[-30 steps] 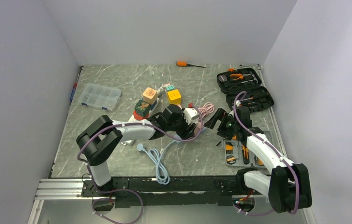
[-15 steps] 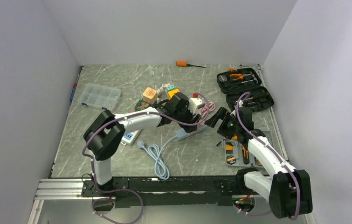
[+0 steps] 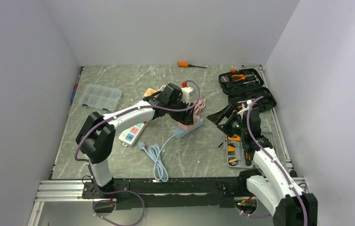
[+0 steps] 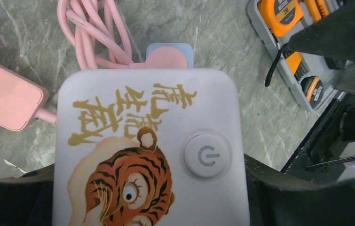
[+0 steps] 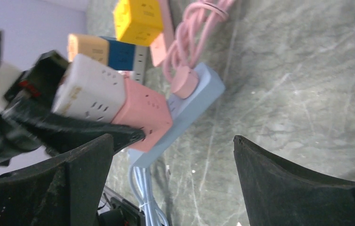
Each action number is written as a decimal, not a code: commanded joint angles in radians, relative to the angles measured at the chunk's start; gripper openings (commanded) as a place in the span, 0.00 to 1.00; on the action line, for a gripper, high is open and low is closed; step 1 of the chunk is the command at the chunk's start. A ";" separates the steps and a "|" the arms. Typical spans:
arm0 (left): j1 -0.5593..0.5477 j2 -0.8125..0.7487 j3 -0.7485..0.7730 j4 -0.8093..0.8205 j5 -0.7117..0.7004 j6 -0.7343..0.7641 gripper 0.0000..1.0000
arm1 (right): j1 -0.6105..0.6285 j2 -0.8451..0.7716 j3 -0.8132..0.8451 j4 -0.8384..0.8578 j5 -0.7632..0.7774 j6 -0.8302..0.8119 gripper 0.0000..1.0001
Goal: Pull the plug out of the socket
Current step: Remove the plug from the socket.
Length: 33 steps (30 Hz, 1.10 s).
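Grey marble-patterned table [image 3: 119, 80] is seen between white walls, and many things are spread on it. Near the middle the blue power strip [image 3: 193, 128] is found, with its light blue cable running toward the near edge. The cube plug [image 4: 147, 141], white on top with a tiger picture and a round power button, pink below, is set against the top face of this strip. Whether its pins are inside the socket cannot be told. The left gripper [image 3: 184, 117] is clamped around the cube plug, and a dark finger [image 4: 279, 193] is pressed on each side of it. A round pink plug [image 5: 185, 80] with a coiled pink cable [image 5: 192, 28] is inserted in the strip just beside the cube. The right gripper [image 3: 226, 118] is held spread wide above the table, to the right of the strip, and nothing is touched by it. An open tool case [image 3: 247, 89] is placed at the far right.
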 commanded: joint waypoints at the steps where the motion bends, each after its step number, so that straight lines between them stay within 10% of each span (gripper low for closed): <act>1: 0.032 -0.106 0.055 0.126 0.060 -0.099 0.00 | 0.040 -0.085 -0.049 0.098 -0.017 0.078 0.98; 14: 0.070 -0.057 0.186 0.171 0.134 -0.220 0.00 | 0.392 0.173 0.000 0.386 0.134 0.134 0.95; 33: 0.069 -0.047 0.169 0.205 0.127 -0.255 0.02 | 0.450 0.347 0.082 0.535 0.209 0.142 0.76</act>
